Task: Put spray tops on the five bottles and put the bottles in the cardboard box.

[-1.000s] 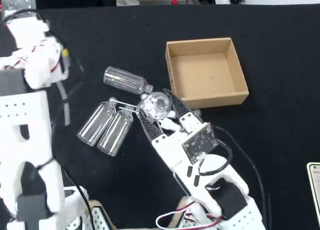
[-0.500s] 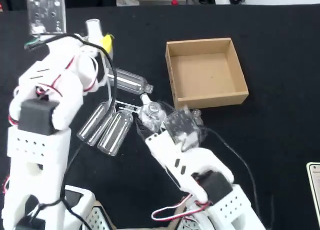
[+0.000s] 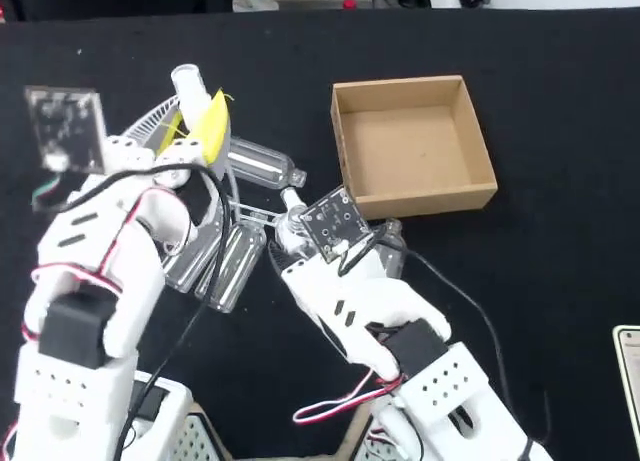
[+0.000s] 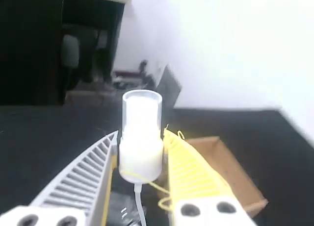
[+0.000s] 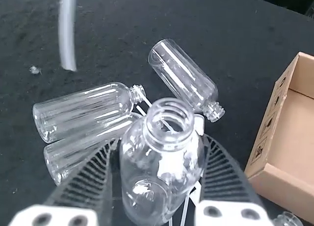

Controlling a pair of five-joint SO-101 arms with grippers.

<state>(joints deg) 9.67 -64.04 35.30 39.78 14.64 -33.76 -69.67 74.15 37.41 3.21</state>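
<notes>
While my left gripper (image 4: 141, 138) clamps the spray top (image 4: 141, 120), tube (image 5: 67, 30) dangling, my right gripper (image 5: 161, 140) grips a bottle (image 5: 162, 157) mouth-up, well apart across the lying bottles (image 5: 83, 108).

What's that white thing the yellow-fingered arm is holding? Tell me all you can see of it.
It is a spray top: a white plastic collar under a clear, round cap, with a thin tube hanging below. It stands upright in the air, pinched at the collar between the left gripper's grey and yellow fingers.
</notes>
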